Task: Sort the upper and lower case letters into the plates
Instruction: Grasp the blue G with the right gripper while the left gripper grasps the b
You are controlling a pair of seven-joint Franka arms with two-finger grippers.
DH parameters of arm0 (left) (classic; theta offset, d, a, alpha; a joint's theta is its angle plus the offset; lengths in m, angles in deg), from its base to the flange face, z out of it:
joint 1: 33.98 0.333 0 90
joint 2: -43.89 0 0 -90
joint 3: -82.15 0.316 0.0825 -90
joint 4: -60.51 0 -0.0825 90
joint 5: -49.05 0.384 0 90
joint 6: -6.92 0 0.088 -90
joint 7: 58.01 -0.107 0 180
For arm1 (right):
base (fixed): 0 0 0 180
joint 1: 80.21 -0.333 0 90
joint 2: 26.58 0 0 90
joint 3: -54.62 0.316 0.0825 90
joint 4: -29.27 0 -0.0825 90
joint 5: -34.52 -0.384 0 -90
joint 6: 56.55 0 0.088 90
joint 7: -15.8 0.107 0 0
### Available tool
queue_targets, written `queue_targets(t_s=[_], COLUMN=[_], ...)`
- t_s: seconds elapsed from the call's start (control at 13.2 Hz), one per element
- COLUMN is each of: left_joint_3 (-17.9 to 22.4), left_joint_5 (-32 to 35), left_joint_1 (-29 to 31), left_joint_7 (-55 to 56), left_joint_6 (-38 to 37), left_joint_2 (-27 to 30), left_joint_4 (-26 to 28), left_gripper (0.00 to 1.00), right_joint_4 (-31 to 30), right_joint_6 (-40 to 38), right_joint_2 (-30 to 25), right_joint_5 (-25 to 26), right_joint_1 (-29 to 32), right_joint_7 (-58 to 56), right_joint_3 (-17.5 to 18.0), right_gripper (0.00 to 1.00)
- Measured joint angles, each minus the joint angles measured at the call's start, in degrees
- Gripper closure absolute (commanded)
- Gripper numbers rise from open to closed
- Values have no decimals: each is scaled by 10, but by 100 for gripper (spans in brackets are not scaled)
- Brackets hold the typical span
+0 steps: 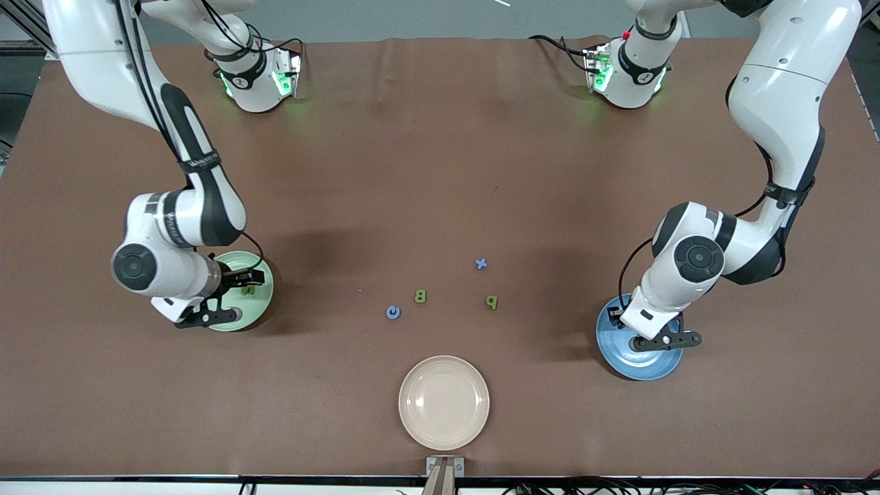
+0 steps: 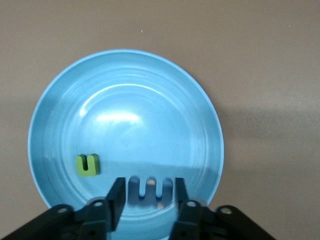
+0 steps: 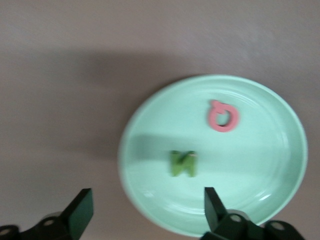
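Nearest the front camera lies the cream plate (image 1: 444, 402), bare, close to the tabletop (image 1: 440, 172) edge. Above the blue plate (image 2: 125, 100) at the left arm's end hangs the left gripper (image 2: 147, 200), its fingers (image 2: 117, 197) parted narrowly around a blue m (image 2: 148, 188) that sits between them; whether they press it I cannot tell. A green n (image 2: 87, 165) lies flat in that plate just beside the fingers, legs pointing toward the plate's centre. Above the mint plate (image 3: 280, 200) at the right arm's end hangs the right gripper (image 3: 147, 210), fingers (image 3: 80, 210) spread wide and released, with a green N (image 3: 183, 163), blurred, between and ahead of them and a red Q (image 3: 223, 116) flat farther into the dish. On the open tabletop between the two grippers lie a blue x (image 1: 481, 263), a green B (image 1: 420, 296), a green q (image 1: 491, 302) and a round blue letter (image 1: 392, 312) too small to read, each well apart with free room around.
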Motion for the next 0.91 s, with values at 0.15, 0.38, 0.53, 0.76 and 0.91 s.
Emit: queue_targets(t_s=[0.15, 0.38, 0.53, 0.76, 0.91], left_joint_3=[-9, -28, -28, -28, -28], left_joint_5=[0, 0, 0, 0, -1], left_joint_1=[-6, -41, -84, -128, -155], left_joint_7=[29, 119, 205, 284, 322], left_joint_6=[0, 0, 0, 2, 3], left_joint_2=[0, 0, 0, -13, -30], left_joint_4=[0, -1, 0, -8, -22], left_gripper=[0, 0, 0, 0, 2], right_joint_4=[22, 68, 130, 177, 190], right_joint_6=[15, 70, 90, 121, 131], right_joint_2=[-1, 56, 126, 181, 198], right_joint_5=[-39, -40, -38, -15, 4], right_joint_1=[-42, -137, -182, -208, -212], right_joint_7=[81, 227, 297, 385, 414], right_joint_3=[6, 9, 7, 6, 5], right_gripper=[0, 0, 0, 1, 8])
